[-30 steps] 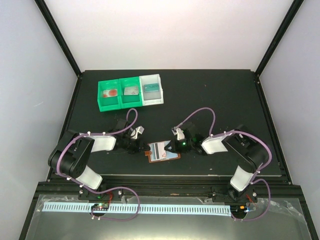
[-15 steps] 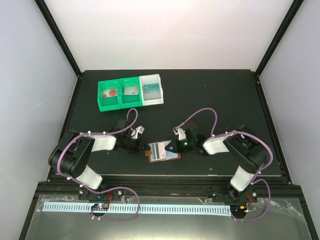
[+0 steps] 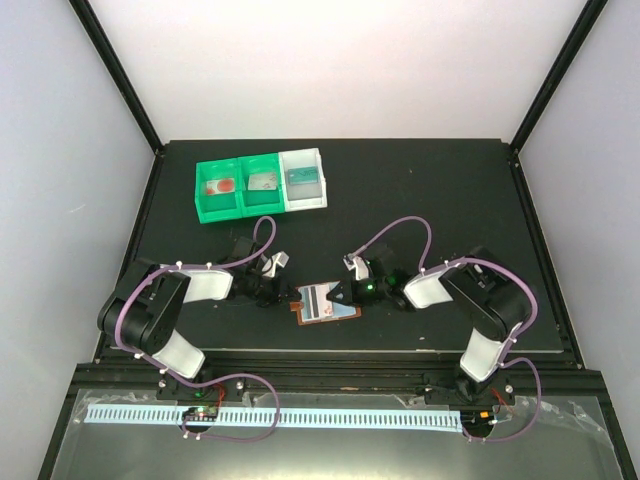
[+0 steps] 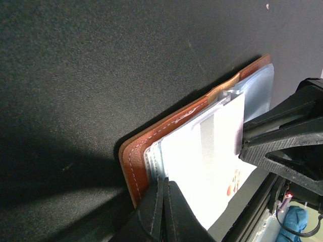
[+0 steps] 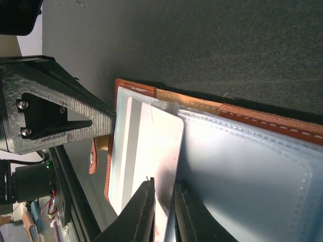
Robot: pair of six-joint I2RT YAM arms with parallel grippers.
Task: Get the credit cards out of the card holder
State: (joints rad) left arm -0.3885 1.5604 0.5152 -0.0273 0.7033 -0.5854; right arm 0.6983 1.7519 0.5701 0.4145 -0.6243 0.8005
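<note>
From above, you have the card holder [image 3: 322, 303] lying open near the front of the bench [image 3: 430, 190]. The left arm [image 3: 195, 288] and right arm [image 3: 440, 290] both reach low and inward, meeting it from opposite ends, probably one to steady it and one to pull.

On the left wrist, your left fingers [image 4: 151, 212] are clenched together. Their tips bear on the holder's brown edge, apparently pinning it.

On the right wrist, a white credit card [image 5: 151, 146] sticks out of the pale blue pocket. Your right fingers [image 5: 139, 212] straddle its end, slightly parted, and you cannot tell whether they grip it.
</note>
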